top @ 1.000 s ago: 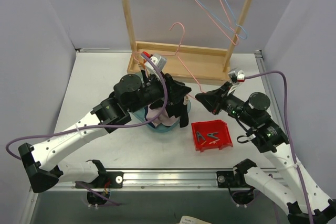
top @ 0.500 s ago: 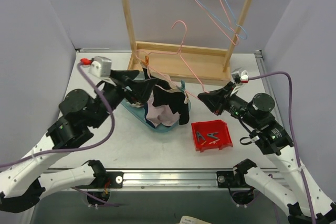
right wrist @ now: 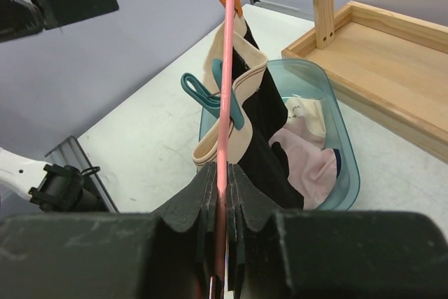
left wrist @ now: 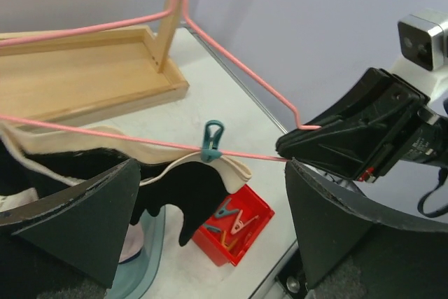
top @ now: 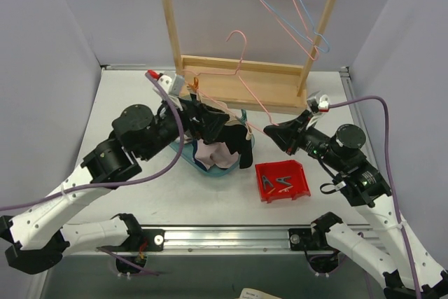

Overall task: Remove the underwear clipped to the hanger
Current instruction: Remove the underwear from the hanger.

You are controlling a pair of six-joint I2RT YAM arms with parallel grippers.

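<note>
Top external: underwear [top: 213, 152] half hidden

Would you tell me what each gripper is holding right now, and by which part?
The right gripper pinches the pink hanger at its end corner; the left gripper is open, holding nothing.

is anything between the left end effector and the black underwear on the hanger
Nothing visible stands between them. The open left end effector faces the black underwear directly; a teal and an orange clothespin only pin its waistband to the pink hanger.
</note>
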